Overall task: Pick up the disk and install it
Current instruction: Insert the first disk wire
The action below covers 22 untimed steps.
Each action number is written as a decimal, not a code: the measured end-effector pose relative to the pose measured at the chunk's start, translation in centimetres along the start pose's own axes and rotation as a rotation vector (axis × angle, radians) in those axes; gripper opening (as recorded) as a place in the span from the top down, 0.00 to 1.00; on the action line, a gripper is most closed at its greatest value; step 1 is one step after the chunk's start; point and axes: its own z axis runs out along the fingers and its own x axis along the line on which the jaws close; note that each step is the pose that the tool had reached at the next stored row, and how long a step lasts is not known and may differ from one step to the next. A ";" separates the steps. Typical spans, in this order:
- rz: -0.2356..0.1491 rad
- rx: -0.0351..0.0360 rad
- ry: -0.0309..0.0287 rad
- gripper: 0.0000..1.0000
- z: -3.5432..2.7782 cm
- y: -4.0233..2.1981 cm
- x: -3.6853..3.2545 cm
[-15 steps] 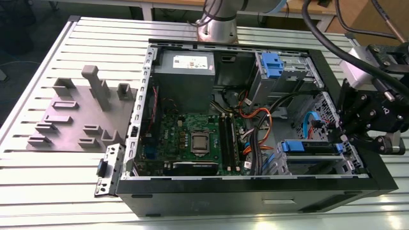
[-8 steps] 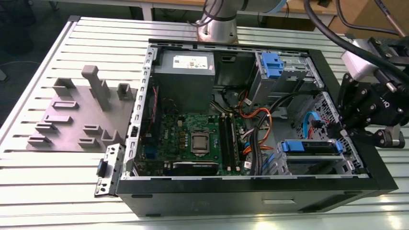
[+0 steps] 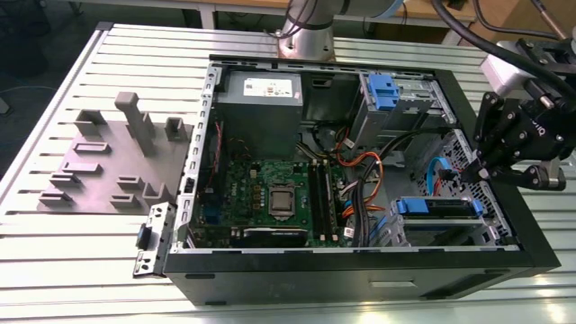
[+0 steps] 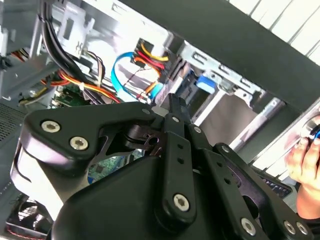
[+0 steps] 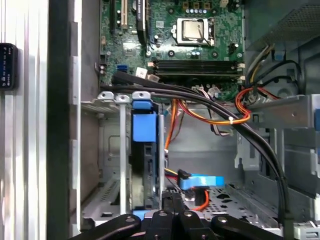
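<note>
— Starting closest in the second wrist view: noticing the gripper [image 4: 175, 102], matte black metal links pinned with bright round screws, tapering to slim fingertips. Also catching a person's hand [image 4: 306, 162] at the edge.

— Agreeing. Reading those fingertips as pressed together and clasping nothing; seeing the same in the first wrist view [image 5: 172, 199].

— Placing it in the exterior view [image 3: 475, 172]: hanging over the computer case's [image 3: 504, 101] wall on the exterior view's right, wrist raised, fingers slanting down and inward toward the cabling.

— Finding the disk [image 3: 436, 207] near there?

— Yes, sitting in the grey sheet-metal drive cage [image 5: 107, 165] at the case's near corner on the exterior view's right, just below the fingertips and apart from them. Showing a glossy blue plastic bracket, its bar running across the exterior view from left to right.

— Seeing it edge-on [image 5: 145, 165] in the first wrist view: thin dark slab between blue rails, long axis running from the blue tab toward the gripper.

— Noting too the green motherboard [image 3: 270, 196], orange and black cables [image 5: 220, 117], and the ribbed aluminium table [image 3: 90, 270].
</note>
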 end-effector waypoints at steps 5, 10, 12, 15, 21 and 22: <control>0.000 -0.0036 0.0002 0.89 0.18 -0.65 -0.94; 0.000 -0.0050 0.0004 0.89 0.40 -0.80 -1.34; 0.000 -0.0051 0.0004 0.89 0.40 -0.80 -1.35; 0.000 -0.0105 0.0050 0.89 0.40 -0.97 -1.38; 0.003 -0.0445 0.0441 0.89 0.40 -1.60 -1.53; 0.003 -0.0454 0.0452 0.83 0.40 -1.60 -1.54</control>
